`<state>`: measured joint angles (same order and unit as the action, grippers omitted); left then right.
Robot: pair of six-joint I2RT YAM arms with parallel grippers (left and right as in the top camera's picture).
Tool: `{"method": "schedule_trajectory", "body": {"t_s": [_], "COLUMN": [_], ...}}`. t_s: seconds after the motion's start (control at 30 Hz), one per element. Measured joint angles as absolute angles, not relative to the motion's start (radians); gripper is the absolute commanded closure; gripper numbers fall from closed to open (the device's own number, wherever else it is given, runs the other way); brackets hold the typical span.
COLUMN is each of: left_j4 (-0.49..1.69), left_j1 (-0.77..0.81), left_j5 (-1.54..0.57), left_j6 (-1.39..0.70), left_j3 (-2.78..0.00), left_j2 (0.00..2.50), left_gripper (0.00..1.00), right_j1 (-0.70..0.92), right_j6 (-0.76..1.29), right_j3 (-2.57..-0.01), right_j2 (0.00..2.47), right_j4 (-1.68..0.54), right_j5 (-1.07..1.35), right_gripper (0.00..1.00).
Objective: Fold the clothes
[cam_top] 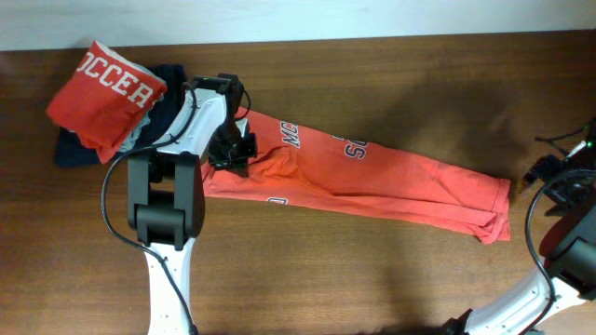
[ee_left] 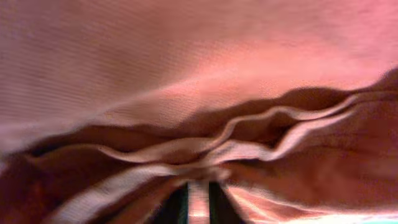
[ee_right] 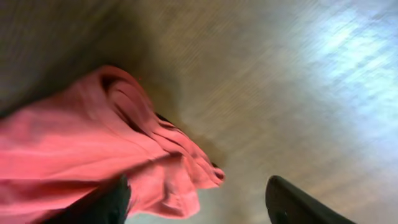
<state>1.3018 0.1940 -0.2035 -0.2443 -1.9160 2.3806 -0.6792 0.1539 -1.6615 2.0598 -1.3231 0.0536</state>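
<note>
The coral-red T-shirt [cam_top: 391,181] lies stretched in a long narrow band across the table, white lettering showing near its left half. My left gripper [cam_top: 231,154] sits on the band's left end. In the left wrist view its fingers [ee_left: 198,186] stand close together with a strip of the red cloth [ee_left: 186,74] pinched between them. My right gripper [cam_top: 543,175] is at the right edge of the table, just past the band's right end. In the right wrist view it [ee_right: 198,182] is open wide, and the bunched shirt end [ee_right: 74,137] lies on the table below it, not gripped.
A second red garment with white "SOCCER" lettering [cam_top: 104,93] lies folded at the back left on a dark navy garment [cam_top: 74,149]. The wooden table [cam_top: 372,279] ends near the top of the overhead view. Black cables hang beside both arms.
</note>
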Motion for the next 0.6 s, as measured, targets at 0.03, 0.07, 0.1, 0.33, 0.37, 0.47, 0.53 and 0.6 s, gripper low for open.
{"method": "schedule_trajectory", "body": {"t_s": [0.03,0.07,0.1,0.33,0.37,0.47,0.53,0.6], "left_j4": [1.302,1.302,1.302,1.359,1.373,1.413,1.441,1.463], "left_j1": [0.195,0.195,0.195,0.194,0.194,0.197,0.201,0.211], "left_j5": [-0.203,-0.203,-0.203,-0.190,-0.190,-0.194,-0.198,-0.202], "left_j6": [-0.245,-0.249,-0.249,-0.251,-0.251,-0.248,-0.247,-0.244], "left_j3": [-1.916,-1.917,-1.917,-1.984,-2.010,-2.117,-2.206,-2.302], "left_j2": [2.381,2.381,2.381,2.411,2.421,2.444,2.446,2.447], "left_gripper": [0.78,0.78,0.78,0.78,0.78,0.74,0.67,0.52], "right_j1": [-0.679,-0.679,-0.679,-0.679,-0.679,-0.679,-0.679,-0.679], "right_j6": [0.138,0.123,0.103,-0.002,-0.009,-0.027,-0.033,-0.036], "right_j3": [-1.656,-1.649,-1.637,-1.534,-1.521,-1.483,-1.454,-1.430], "right_j2": [2.060,2.060,2.060,2.060,2.060,2.060,2.060,2.060], "right_j4": [-1.312,-1.299,-1.281,-1.207,-1.199,-1.179,-1.163,-1.143], "right_j5": [0.069,0.088,0.106,0.223,0.235,0.263,0.274,0.279], "right_gripper": [0.24,0.24,0.24,0.27,0.27,0.33,0.35,0.41]}}
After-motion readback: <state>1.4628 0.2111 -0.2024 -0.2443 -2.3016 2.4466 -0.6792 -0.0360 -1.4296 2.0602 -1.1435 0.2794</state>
